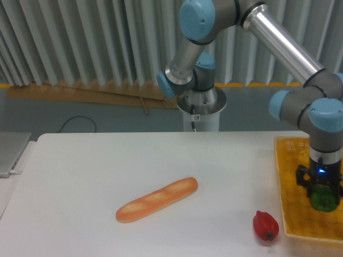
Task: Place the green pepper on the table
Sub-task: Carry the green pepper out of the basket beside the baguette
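gripper (323, 199) clenched on pepper (323, 200) | above basket (293, 203) | free table (225, 176) lies left

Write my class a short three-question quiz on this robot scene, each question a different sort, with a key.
1. True or false: the green pepper lies on the white table.
2. Which object lies nearest the yellow basket's left edge? A) baguette B) red pepper C) laptop
3. Fill in: the end effector is closed around the ____.

Key
1. False. The end effector holds it over the basket.
2. B
3. green pepper
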You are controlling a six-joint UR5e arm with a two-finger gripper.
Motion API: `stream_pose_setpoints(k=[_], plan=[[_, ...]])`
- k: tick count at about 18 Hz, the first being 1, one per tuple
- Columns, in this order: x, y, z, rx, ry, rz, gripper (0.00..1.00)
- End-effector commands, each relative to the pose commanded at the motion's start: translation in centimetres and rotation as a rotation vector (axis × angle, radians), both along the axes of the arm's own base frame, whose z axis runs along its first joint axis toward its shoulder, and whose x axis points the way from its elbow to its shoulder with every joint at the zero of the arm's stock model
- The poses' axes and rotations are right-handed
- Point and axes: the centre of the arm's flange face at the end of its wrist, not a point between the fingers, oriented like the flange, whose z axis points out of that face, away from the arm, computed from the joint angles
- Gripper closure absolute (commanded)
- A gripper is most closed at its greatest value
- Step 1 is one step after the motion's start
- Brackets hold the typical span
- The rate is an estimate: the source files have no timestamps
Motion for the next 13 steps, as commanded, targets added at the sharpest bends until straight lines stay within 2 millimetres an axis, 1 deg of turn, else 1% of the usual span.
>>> stream_pose_setpoints(k=[2, 3, 5, 7, 8, 10, 11, 13], plan=[[1.9, 1.0, 0.0, -0.009, -0.035, -0.009, 0.26], [2.9, 1.3, 0.5, -0.013, -0.048, -0.018, 0.26], [5.2, 2.4, 0.9, -0.032, -0.082, -0.046, 0.26], [6.9, 3.2, 1.2, -0.048, -0.109, -0.064, 0.26], [7.7, 3.4, 1.8, -0.052, -0.117, -0.074, 0.26], [9.3, 4.3, 2.0, -0.058, -0.148, -0.099, 0.26], [10.0, 4.8, 2.2, -0.046, -0.158, -0.11, 0.26], [11.0, 5.2, 3.2, 0.002, -0.183, -0.11, 0.26]])
